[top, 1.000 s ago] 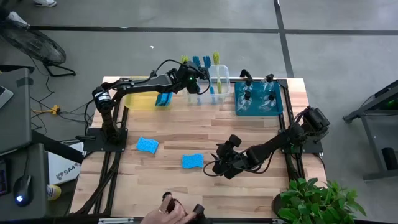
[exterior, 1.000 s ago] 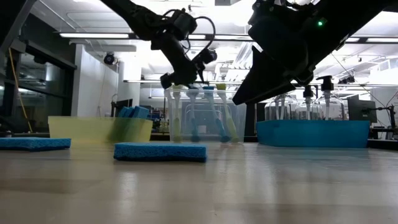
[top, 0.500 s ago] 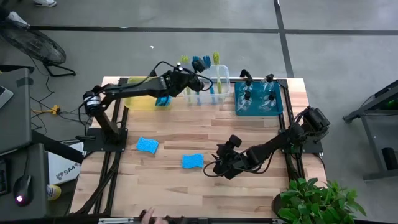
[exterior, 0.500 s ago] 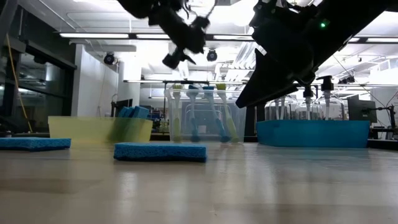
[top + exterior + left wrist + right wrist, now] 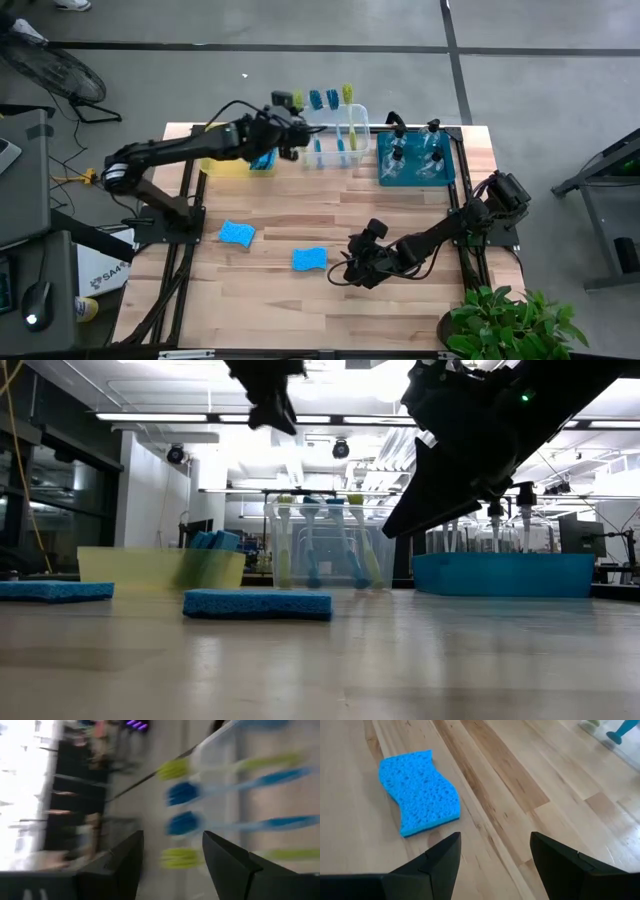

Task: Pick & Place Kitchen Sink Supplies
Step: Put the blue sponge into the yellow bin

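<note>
Because the supplies are being sorted by kind, the brushes (image 5: 332, 118) stand head-up in the clear bin (image 5: 345, 160), the spray bottles (image 5: 412, 150) sit in the teal bin (image 5: 384, 178), and a few sponges already lean inside the yellow bin (image 5: 222, 165). Two sponges wait on the worktop (image 5: 400, 200): one (image 5: 237, 233) toward the left arm's base, the other (image 5: 309, 259) just beside the right tool (image 5: 338, 275), which hangs low over the boards with its fingers spread and nothing between them, probably lined up to take it. Up by the brush bin, the left tool (image 5: 292, 135) also stands parted and empty. Its wrist view is smeared, so the brush handles blur together. From worktop height the far sponge is cut off at the picture's edge.
</note>
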You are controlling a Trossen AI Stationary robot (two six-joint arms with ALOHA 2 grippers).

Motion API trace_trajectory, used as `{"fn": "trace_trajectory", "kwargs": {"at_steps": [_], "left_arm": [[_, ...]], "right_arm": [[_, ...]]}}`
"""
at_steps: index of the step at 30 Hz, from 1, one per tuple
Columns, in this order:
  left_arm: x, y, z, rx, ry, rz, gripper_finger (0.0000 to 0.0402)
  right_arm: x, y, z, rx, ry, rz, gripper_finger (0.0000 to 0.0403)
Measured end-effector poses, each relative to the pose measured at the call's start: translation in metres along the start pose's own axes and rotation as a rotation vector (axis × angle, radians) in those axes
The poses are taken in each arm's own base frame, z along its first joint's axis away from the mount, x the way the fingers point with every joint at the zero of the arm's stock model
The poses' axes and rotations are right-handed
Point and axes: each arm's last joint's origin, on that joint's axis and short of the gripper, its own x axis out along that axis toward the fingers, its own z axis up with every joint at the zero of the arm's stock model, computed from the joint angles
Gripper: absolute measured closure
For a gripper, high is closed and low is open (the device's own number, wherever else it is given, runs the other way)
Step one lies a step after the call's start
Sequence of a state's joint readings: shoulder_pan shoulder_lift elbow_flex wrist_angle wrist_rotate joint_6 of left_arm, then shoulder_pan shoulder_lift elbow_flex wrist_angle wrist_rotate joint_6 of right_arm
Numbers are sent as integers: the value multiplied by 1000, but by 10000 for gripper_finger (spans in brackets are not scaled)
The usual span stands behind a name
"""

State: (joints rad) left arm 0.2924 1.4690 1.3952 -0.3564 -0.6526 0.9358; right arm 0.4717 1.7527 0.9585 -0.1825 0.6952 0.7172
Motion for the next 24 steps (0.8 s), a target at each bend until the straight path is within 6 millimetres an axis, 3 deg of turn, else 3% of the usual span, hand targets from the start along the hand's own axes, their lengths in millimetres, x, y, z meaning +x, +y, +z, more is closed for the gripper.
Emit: {"fn": "trace_trajectory", "kwargs": {"at_steps": [12,17,24], "left_arm": [[-73,14,-27,-480,-282,-533,204],[-96,8,-37,-547,-340,-590,204],[-126,-15,-55,-659,-445,-596,204]], "right_arm": [[0,1,1,-44,-9,17,171],[0,4,5,-93,-41,36,171],[0,7,8,-210,-70,55,171]]}}
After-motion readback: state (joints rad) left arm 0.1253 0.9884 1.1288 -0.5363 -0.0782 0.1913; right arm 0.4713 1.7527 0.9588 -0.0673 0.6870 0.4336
